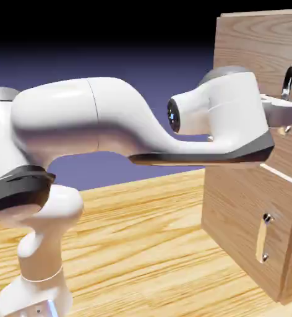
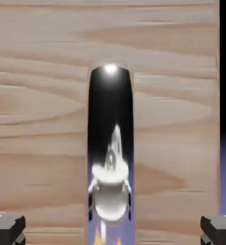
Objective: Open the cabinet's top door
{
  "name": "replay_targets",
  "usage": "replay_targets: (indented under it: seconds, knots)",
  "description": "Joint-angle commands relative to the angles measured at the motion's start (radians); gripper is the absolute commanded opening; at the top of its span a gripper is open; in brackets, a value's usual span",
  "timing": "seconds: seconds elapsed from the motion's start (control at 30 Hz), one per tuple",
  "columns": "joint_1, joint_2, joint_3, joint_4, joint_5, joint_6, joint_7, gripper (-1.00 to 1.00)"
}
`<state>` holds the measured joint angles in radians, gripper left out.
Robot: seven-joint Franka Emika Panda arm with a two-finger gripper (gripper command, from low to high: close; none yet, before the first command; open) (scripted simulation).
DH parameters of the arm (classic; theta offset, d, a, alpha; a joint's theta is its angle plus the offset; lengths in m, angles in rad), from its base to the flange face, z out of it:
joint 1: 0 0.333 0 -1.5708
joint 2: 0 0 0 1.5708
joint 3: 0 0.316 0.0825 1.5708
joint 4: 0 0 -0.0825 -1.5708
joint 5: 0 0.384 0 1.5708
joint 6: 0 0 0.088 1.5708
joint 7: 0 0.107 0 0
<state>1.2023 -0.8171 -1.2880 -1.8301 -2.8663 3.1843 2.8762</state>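
You see the cabinet (image 1: 253,155) at the right of the exterior view, standing on the wooden table (image 1: 142,247). The top door (image 1: 260,56) is the upper, taller panel; its lower edge is set slightly back from the lower panel (image 1: 241,229) beneath it. The gripper (image 1: 289,114) is extended level at the silver bar handle (image 1: 289,80), at the handle's lower part. In the hand view, the handle (image 2: 110,143) runs vertically through the centre, and the two grey fingertips (image 2: 7,228) sit at the bottom corners, spread wide and clear of the bar on both sides. The door's right edge shows there, with open backdrop beyond it.
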Motion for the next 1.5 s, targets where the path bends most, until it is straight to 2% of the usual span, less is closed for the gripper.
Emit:
replay_targets:
  seconds: [0.0,0.57,1.0,1.23,1.47]
  knots:
    - [0.0,0.0,0.0,0.0,0.0,0.0,0.0,-1.0]
    - [-0.58,0.07,0.416,-0.388,0.211,-0.227,0.021,-1.0]
    - [-1.051,0.038,0.82,-0.607,0.441,-0.308,0.024,-1.0]
    - [-1.275,-0.079,1.048,-0.754,0.721,-0.374,-0.114,-1.0]
    - [-1.386,-0.221,1.223,-0.874,1.026,-0.467,-0.286,-1.0]
